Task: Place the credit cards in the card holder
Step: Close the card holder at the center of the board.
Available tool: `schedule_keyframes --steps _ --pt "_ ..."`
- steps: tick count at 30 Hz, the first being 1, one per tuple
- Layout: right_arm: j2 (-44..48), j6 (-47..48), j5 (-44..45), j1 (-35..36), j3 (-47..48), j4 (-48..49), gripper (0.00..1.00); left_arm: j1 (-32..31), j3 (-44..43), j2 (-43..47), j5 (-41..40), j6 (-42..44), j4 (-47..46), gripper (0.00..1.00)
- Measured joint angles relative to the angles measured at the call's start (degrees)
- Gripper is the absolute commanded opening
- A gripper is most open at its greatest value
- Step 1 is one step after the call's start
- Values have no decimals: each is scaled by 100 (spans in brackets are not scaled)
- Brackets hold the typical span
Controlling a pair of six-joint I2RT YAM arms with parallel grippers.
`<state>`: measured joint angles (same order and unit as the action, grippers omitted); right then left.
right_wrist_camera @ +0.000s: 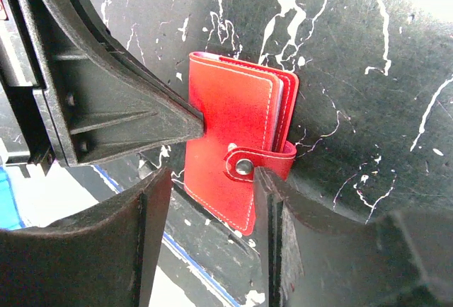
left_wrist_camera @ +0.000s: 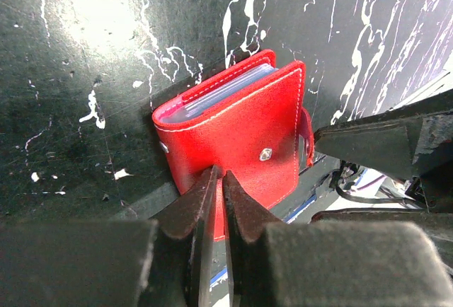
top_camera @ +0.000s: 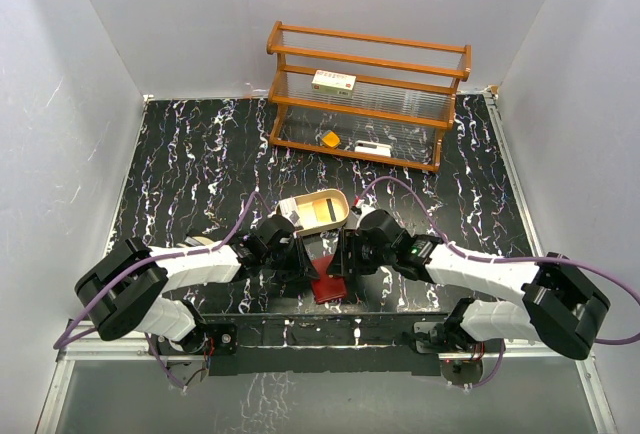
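The red card holder stands folded shut on the black marbled table between my two grippers. My left gripper is shut on the lower edge of its cover. Clear pockets show at its top edge. In the right wrist view the holder has its snap strap unfastened. My right gripper is open, and its right finger touches the strap. A yellow credit card and a pale one lie in the tan tray.
A wooden rack stands at the back with a white box with red marks, an orange wedge and a small white-and-black item. White walls enclose the table. The tray sits just behind the grippers.
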<state>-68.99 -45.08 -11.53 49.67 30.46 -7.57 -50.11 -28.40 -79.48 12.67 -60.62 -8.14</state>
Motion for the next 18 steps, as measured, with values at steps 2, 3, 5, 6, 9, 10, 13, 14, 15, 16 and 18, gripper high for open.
schedule_keyframes --steps 2,3,5,6,9,10,13,14,15,16,18 --pt "2 0 -2 0 7 4 38 0 0 0 0 0 0 9" --pt "0 -4 -2 0 7 4 35 0 0 0 -2 0 0 9" --pt "-11 -9 -11 0 9 13 33 0 0 0 0 0 0 9" --pt "-31 -9 -20 -2 9 22 33 0 0 0 0 -2 -2 9" --pt "-136 -9 -24 0 15 35 33 0 0 -11 4 0 -4 9" --pt "-173 -9 -26 0 15 39 33 0 0 -15 7 0 -9 9" --pt "-234 -9 -31 0 15 46 34 0 0 -22 15 0 -22 9" --pt "-251 -9 -31 0 15 48 34 0 0 -22 15 -2 -24 9" --pt "-264 -9 -37 0 15 48 34 0 0 -26 17 -2 -31 9" --pt "-280 -9 -42 0 15 50 34 0 0 -28 20 -2 -35 9" --pt "-319 -7 -44 0 15 57 32 2 0 -33 24 -4 -44 9"
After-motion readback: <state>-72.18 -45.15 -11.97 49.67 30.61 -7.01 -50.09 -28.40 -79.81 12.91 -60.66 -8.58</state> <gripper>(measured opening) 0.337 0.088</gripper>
